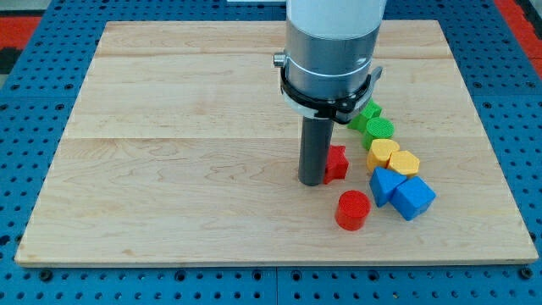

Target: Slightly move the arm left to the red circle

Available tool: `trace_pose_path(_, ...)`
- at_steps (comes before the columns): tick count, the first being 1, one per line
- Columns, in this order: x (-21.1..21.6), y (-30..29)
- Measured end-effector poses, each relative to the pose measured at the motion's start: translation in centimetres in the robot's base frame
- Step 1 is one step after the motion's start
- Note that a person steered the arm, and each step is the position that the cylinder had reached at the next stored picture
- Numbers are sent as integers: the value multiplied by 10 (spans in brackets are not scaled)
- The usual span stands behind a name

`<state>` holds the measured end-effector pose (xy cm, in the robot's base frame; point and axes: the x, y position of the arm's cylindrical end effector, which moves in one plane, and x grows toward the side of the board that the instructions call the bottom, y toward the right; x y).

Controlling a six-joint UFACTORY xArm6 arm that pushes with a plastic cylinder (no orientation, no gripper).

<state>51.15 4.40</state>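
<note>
Camera view, single frame. My tip rests on the wooden board, near the middle of it and a little toward the view's right. I carry no jaws: just the dark rod, holding nothing, nothing clamped.

Red circle: a short red cylinder, lying below my tip and to its right in the view, near but apart from it, with bare wood between.

A second red block, shape not fully readable, sits just beside the rod on its right, partly hidden by it. It looks to be touching the rod, though I cannot confirm contact.

Further to my tip's right, a chain of blocks runs diagonally:
- two green blocks, up and right, one partly behind my collar;
- two yellow blocks, right of my tip, pressed together;
- two blue blocks, lower right, touching each other, just right of the red circle.
</note>
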Motion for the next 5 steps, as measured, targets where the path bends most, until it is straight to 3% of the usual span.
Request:
trace_pose_path(2, 39, -11)
trace_pose_path(5, 46, -4)
